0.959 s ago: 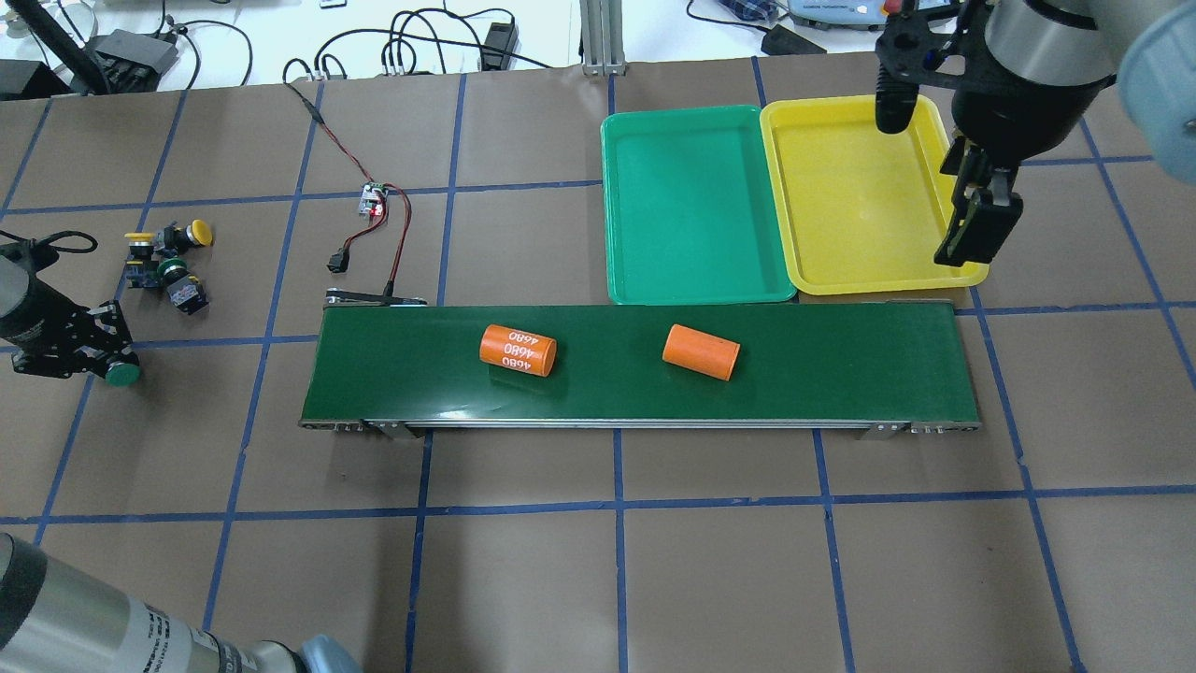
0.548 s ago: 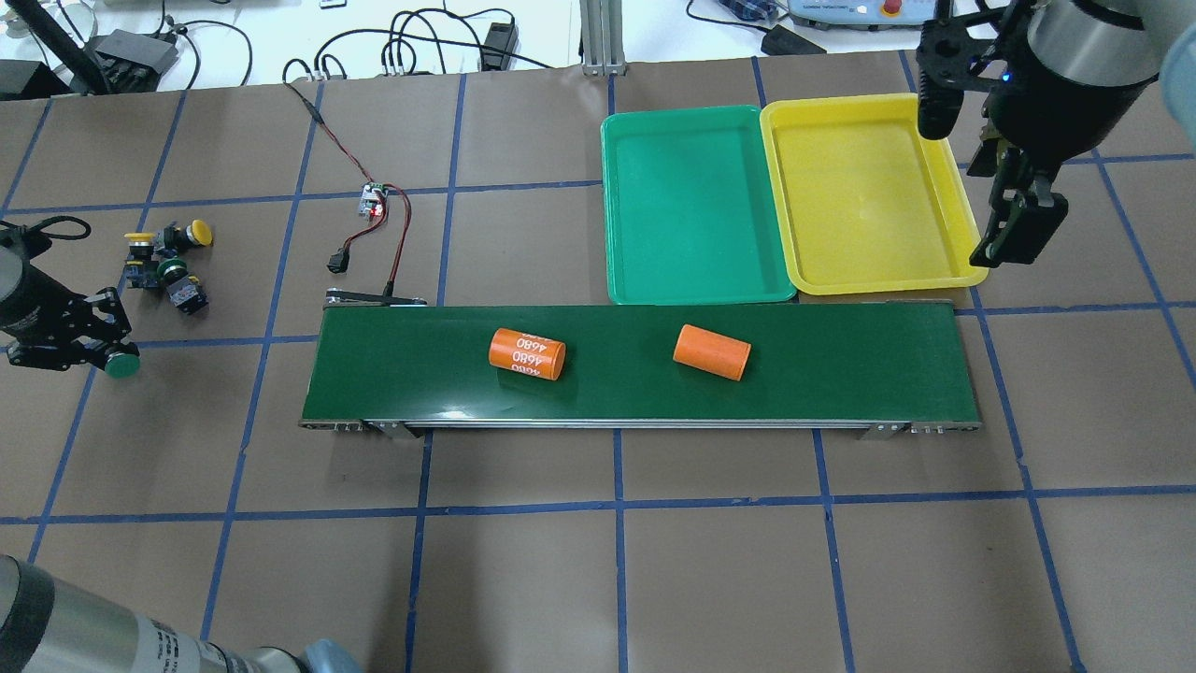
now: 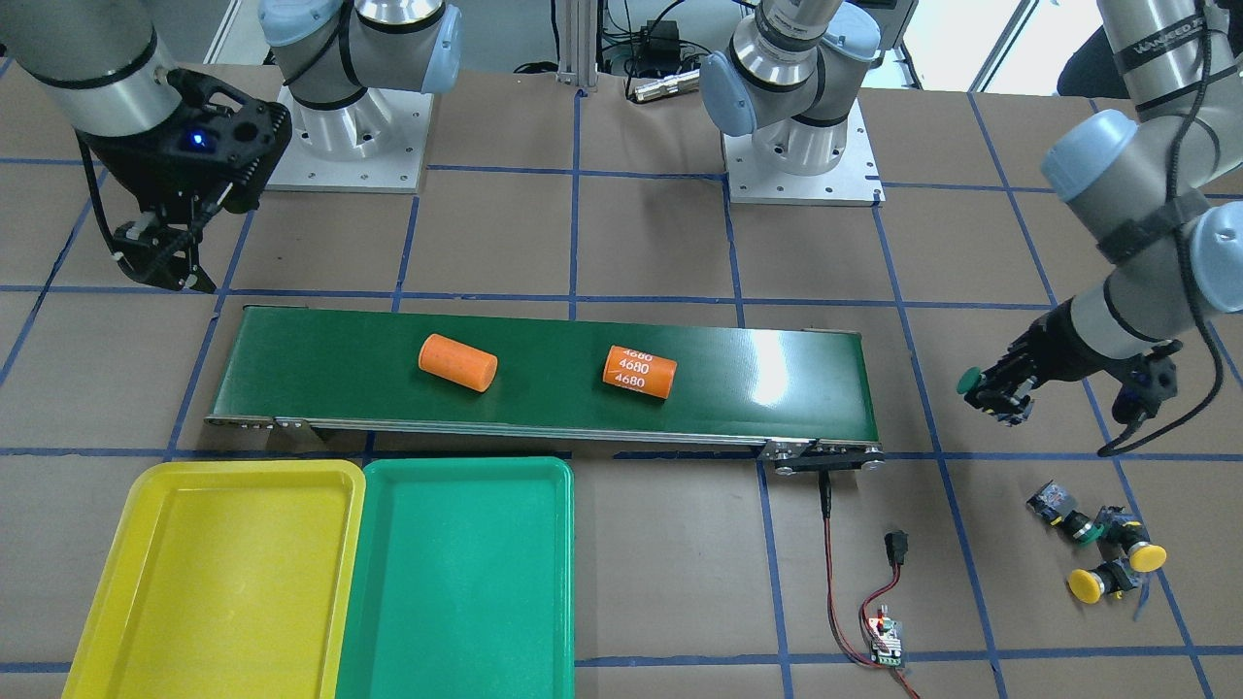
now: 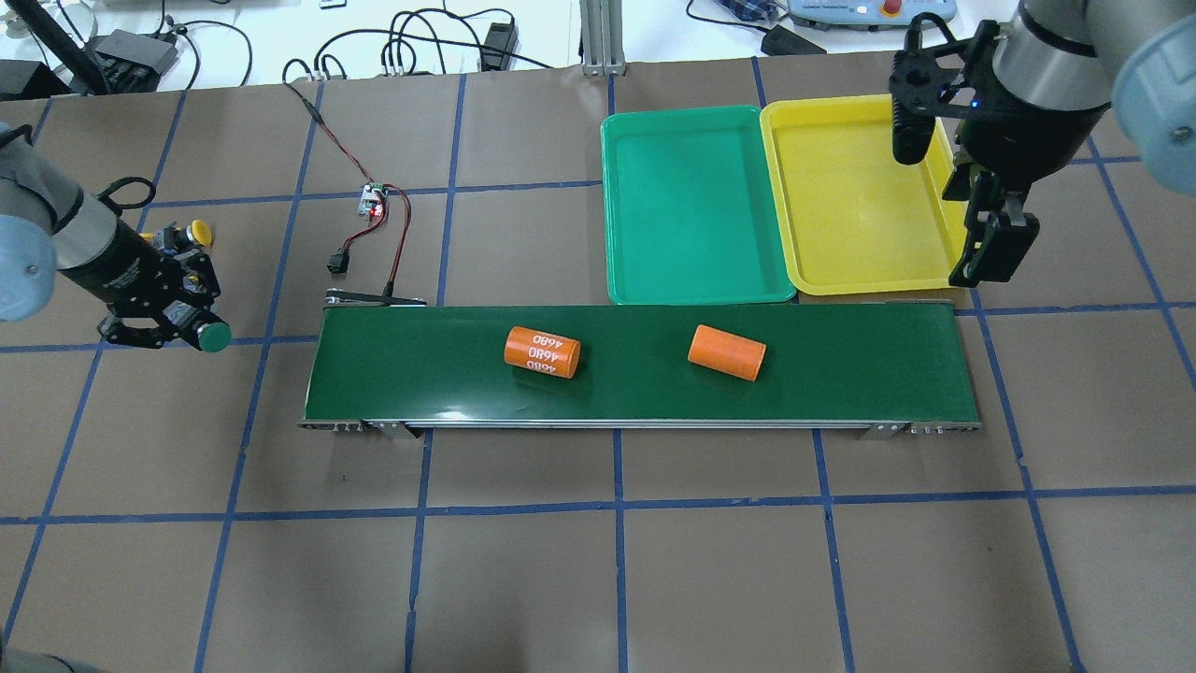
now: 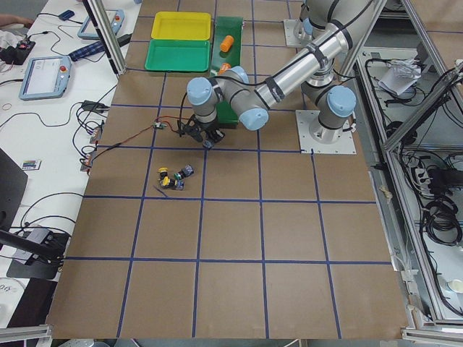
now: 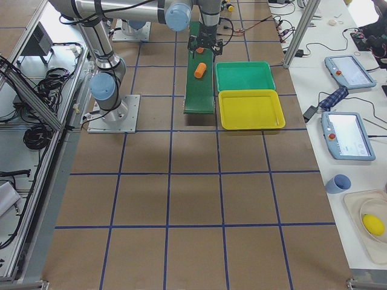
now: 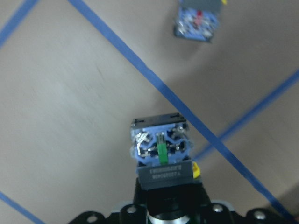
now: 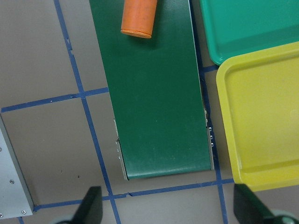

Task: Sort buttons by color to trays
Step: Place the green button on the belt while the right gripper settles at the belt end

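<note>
— Where the left gripper (image 4: 194, 329) is held over the brown table (image 4: 617, 579), just off the left end of the conveyor belt (image 4: 841, 365), what is gripped?

— A green button (image 4: 216, 337) is clamped between its fingers, and the round green cap is seen beside them. In the left wrist view the button's blue terminal block is shown above the fingers.

— And where are the other buttons (image 3: 1097, 544) found?

— Three are seen lying close together on the table near that gripper. Two are yellow-capped and one is green-capped, and all are well apart from the trays.

— How is the right gripper (image 8: 170, 207) held?

— Its fingers (image 8: 92, 207) are spread wide apart over the belt's right end, beside a corner of the yellow tray (image 4: 860, 196). The green tray (image 4: 691, 206) is set against the yellow one, and two orange cylinders (image 4: 542, 351) are carried on the belt.
</note>
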Tool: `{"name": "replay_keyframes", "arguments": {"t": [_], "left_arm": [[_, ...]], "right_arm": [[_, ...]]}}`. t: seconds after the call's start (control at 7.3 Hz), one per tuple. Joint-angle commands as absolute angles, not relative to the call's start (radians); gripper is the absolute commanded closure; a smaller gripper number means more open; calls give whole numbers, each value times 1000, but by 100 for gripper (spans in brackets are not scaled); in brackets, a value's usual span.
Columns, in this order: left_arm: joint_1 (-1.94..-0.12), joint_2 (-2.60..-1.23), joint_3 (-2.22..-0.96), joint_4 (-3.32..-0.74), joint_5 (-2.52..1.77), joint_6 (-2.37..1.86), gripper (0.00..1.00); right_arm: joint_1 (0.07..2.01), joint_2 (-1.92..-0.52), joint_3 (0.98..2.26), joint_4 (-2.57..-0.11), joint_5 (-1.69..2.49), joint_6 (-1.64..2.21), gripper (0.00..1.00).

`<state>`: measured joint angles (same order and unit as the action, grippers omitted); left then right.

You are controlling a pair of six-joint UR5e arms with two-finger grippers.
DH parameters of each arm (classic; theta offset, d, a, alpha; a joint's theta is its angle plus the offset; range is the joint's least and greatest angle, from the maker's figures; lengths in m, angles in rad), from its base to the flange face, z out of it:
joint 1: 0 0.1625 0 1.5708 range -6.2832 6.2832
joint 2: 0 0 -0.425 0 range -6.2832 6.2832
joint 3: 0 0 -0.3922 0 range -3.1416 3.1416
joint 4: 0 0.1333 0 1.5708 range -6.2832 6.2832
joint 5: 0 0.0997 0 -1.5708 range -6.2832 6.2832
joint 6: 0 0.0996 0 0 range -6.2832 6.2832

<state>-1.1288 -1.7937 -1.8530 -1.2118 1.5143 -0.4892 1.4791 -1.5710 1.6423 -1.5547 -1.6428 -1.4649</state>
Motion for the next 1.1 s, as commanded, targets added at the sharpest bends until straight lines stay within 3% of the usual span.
{"name": "replay_keyframes", "arguments": {"t": [0.0, 0.27, 0.68, 0.82, 0.96], "left_arm": [[-1331, -1755, -1891, -1206, 1487, -898, 100], [-1500, -1784, -1896, -1133, 1489, -1130, 100], [-1499, -1779, -1907, -1161, 1494, -1138, 100], [-1490, -1792, -1905, -1182, 1505, -1115, 88], [-1476, -1811, -1905, -1178, 1506, -1105, 71]], "right_arm": [[1483, -1490, 1677, -1583, -1631, -1466, 0], [1563, -1474, 1754, -1638, -1589, -1470, 0], [1592, -1543, 1987, -1951, -1595, -1567, 0], [1582, -1554, 2065, -2088, -1598, -1594, 0], [1554, -1554, 2097, -2124, -1591, -1597, 0]]}}
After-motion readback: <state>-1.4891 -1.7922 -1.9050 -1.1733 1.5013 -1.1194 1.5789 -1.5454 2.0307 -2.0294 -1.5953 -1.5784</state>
